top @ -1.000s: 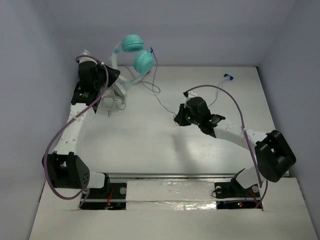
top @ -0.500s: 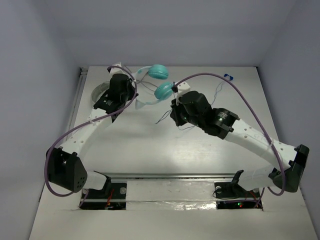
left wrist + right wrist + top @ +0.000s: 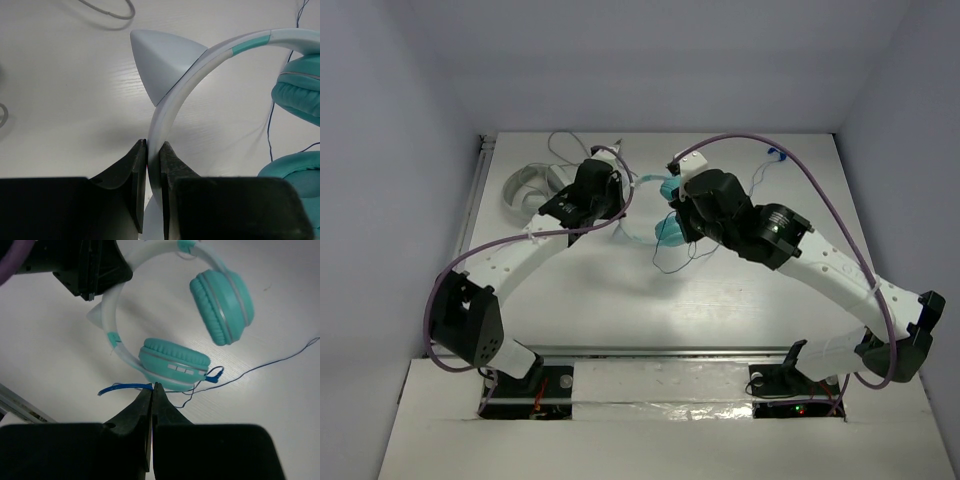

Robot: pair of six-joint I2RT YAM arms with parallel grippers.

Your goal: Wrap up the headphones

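The headphones (image 3: 658, 208) have teal ear cups and a white headband with a cat-ear point. They are near the table's middle back. My left gripper (image 3: 623, 200) is shut on the headband (image 3: 172, 100), which stands between its tips (image 3: 153, 147). The ear cups (image 3: 300, 85) are to the right in that view. My right gripper (image 3: 672, 222) sits just right of the cups. In the right wrist view it (image 3: 153, 386) is shut on the thin dark blue cable (image 3: 125, 387), just below the lower ear cup (image 3: 175, 360). The rest of the cable (image 3: 260, 365) trails right over the table.
All-white headphones (image 3: 530, 185) lie at the back left with a pale cord (image 3: 565, 140) looping behind them. The pale cord also shows in the left wrist view (image 3: 110, 10). A small blue cable end (image 3: 777, 154) lies at the back right. Walls close in the table.
My left gripper has carried the headphones from the back left corner toward the middle. My right gripper has moved up, lifting the cable.
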